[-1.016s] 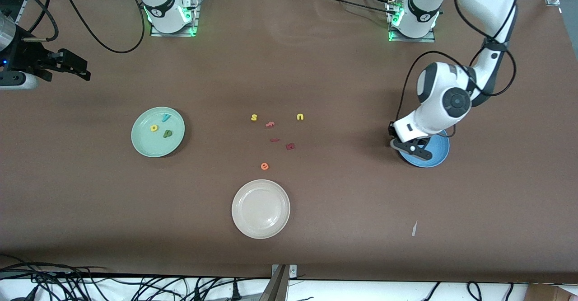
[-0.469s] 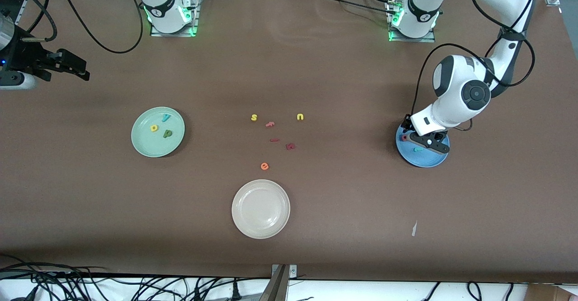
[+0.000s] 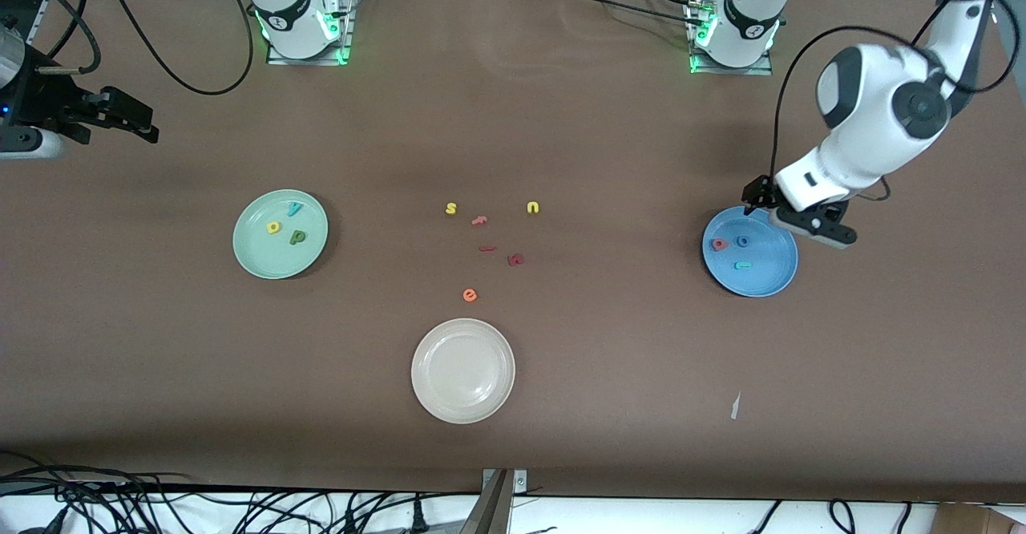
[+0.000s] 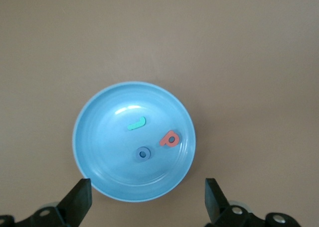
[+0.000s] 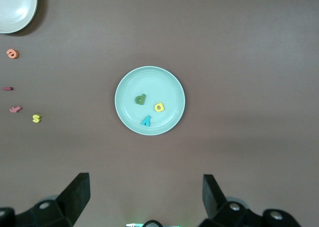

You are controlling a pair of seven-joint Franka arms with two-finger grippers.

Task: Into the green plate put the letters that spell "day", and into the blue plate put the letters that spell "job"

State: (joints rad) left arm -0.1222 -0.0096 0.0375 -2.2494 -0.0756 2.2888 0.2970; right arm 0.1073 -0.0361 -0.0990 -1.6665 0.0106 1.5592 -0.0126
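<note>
The blue plate point(image 3: 769, 281) lies toward the left arm's end of the table. It holds a pinkish-red b point(image 3: 719, 244), a blue ring o point(image 3: 743, 240) and a teal j point(image 3: 743, 264). My left gripper point(image 3: 797, 217) hangs open and empty above that plate's rim. Its wrist view shows the blue plate point(image 4: 84, 137) with j point(image 4: 136, 123), b point(image 4: 169, 139) and o point(image 4: 143, 155) ahead of the left gripper point(image 4: 147, 202). The green plate point(image 3: 248, 257) holds a light blue y point(image 3: 296, 209), a yellow a point(image 3: 274, 228) and a dark green d point(image 3: 298, 236). My right gripper point(image 3: 132, 121) waits open, high at its end of the table.
Loose letters lie mid-table: yellow s point(image 3: 451, 208), yellow u point(image 3: 533, 208), pink f point(image 3: 479, 219), two dark red pieces point(image 3: 515, 259) and orange e point(image 3: 470, 295). A cream-white plate point(image 3: 462, 370) sits nearer the front camera. A white scrap point(image 3: 735, 406) lies beside it toward the left arm's end.
My left gripper has opened and risen off the blue plate, drawing back toward its own end, so all three letters in the plate now show. The right arm has not moved.
</note>
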